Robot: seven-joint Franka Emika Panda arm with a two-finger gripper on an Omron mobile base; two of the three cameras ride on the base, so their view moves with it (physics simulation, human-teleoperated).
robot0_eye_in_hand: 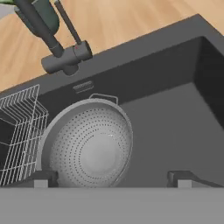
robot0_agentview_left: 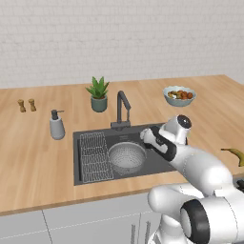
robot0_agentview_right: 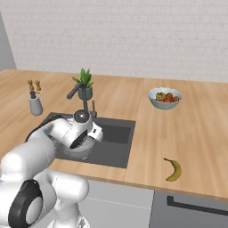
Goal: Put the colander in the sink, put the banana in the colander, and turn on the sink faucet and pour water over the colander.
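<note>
The colander sits inside the sink, just beside the wire rack. The tool hangs over it, wide open and holding nothing. The banana lies on the tabletop near the front edge, right of the sink.

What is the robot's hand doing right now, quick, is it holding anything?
Gripper: open, holding nothing, above the colander sitting in the sink.
</note>
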